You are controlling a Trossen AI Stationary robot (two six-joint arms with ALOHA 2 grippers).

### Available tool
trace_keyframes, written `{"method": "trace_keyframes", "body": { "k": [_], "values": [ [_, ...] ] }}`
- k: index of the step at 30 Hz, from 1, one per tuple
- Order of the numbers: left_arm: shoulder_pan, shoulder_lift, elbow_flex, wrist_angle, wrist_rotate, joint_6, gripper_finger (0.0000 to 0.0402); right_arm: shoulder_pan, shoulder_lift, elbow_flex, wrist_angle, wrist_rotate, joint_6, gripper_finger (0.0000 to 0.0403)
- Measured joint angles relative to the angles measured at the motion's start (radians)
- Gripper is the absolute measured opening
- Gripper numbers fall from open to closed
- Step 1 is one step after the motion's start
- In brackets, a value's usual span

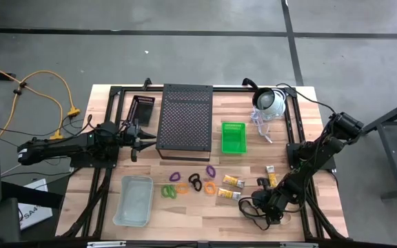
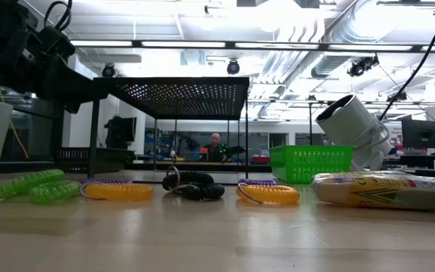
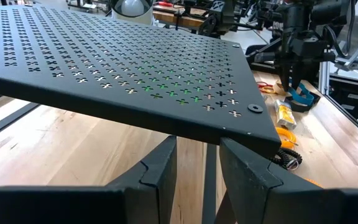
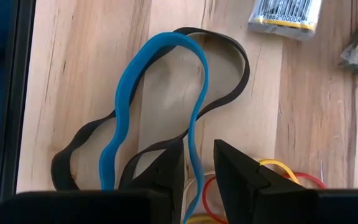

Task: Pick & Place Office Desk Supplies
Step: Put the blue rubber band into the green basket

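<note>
Two dark arms work a pale wooden bench (image 1: 185, 220) seen from above: the left tool (image 1: 142, 141) sits beside the black perforated metal shelf (image 1: 185, 117) at mid-bench, while the right tool (image 1: 257, 205) hangs low over a tangle of thin rubber bands (image 1: 253, 210) at the near right. Coiled plastic loops (image 1: 191, 184) in purple, green, orange and black lie in a loose row near the middle, with small yellow-and-white packets (image 1: 231, 182) to their right. A clear plastic tray (image 1: 134, 200) sits near left, a green mesh basket (image 1: 233, 136) right of the shelf.

At bench height, the green coils (image 2: 32, 186), orange coils (image 2: 119, 190) and a black coil (image 2: 195, 185) rest flat on the wood, a packet (image 2: 384, 189) at right.

From the left wrist, that arm's fingers (image 3: 163, 165) stand apart and empty just under the shelf's edge.

From the right wrist, its fingers (image 4: 163, 165) straddle a strand of the blue rubber band (image 4: 126, 93), which lies across a wide black rubber band (image 4: 229, 81); the gap is narrow, but whether the strand is pinched cannot be told. These bands look light, limp and stretchy, likely to slip or drag neighbours along; a single strand clear of the overlap seems the best place to pinch.
</note>
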Motion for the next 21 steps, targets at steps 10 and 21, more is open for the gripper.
{"method": "trace_keyframes", "body": {
  "k": [10,21],
  "values": [
    [0.0,0.0,0.0,0.0,0.0,0.0,0.0118,0.0,0.0,0.0,0.0,-0.011,-0.003,0.0009],
    [0.0,0.0,0.0,0.0,0.0,0.0,0.0118,0.0,0.0,0.0,0.001,-0.021,-0.001,0.0003]
  ]
}}
